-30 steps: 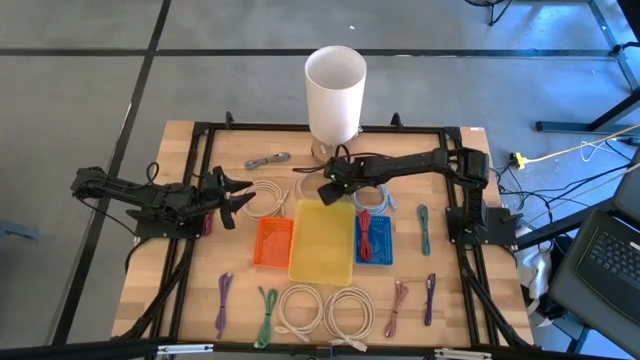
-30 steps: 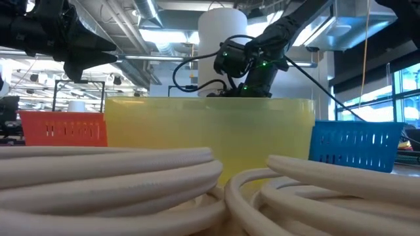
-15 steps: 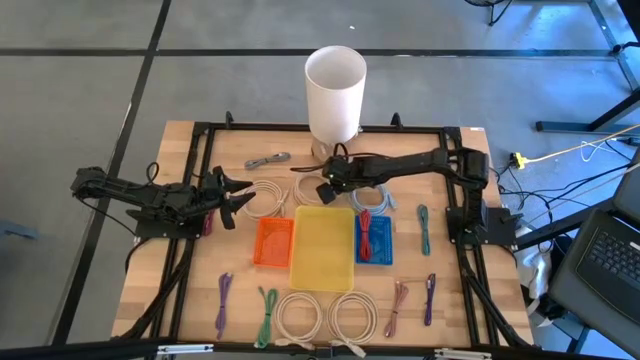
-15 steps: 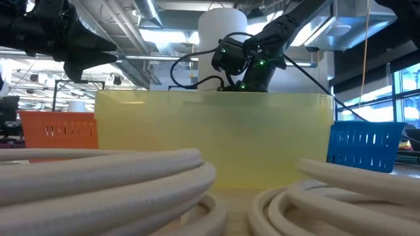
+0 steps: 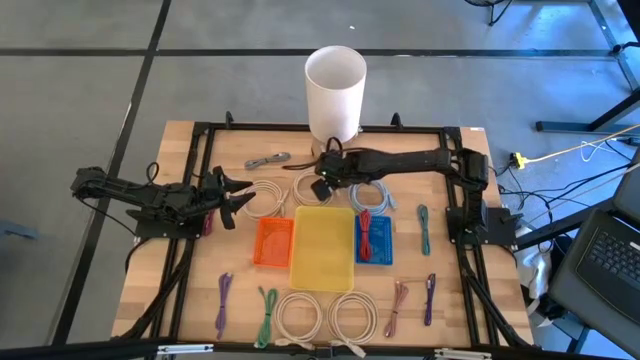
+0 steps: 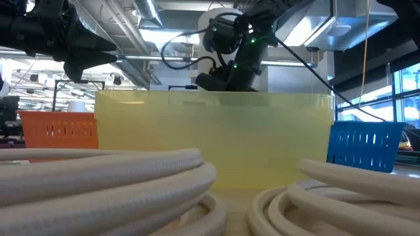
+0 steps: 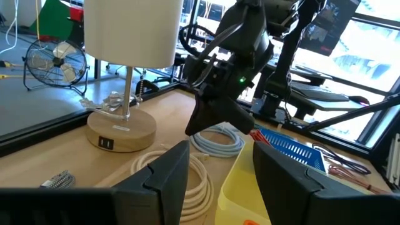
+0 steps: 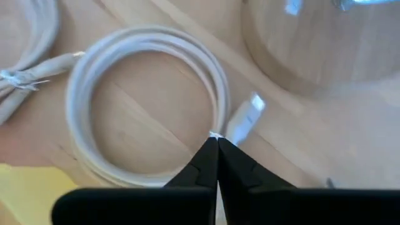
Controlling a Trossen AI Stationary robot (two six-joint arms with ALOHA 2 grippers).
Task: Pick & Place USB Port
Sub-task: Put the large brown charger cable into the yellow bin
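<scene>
Fingertips of the right gripper [image 8: 217, 145] are pressed together, their tips hovering above the white cable near its USB plug [image 8: 246, 117]; they do not pinch the cable. The plug lies on the wooden table [image 8: 187, 37], angled toward the round wooden lamp base [image 8: 312, 44], and belongs to a coiled white cable [image 8: 147, 103] lying flat beside that base. From above, the right gripper [image 5: 322, 186] reaches in from the right side to a spot just in front of the white lamp [image 5: 335, 90] and behind the yellow bin [image 5: 322, 243].

Farther left, the left gripper [image 5: 232, 198] hovers with its fingers parted and nothing between them, close to another white cable coil [image 5: 262, 197]. Its wrist camera shows a USB port [image 7: 107, 144] on the side of the lamp base [image 7: 122, 130]. An orange bin [image 5: 273, 241] and a blue bin [image 5: 375, 238] flank the yellow one.
</scene>
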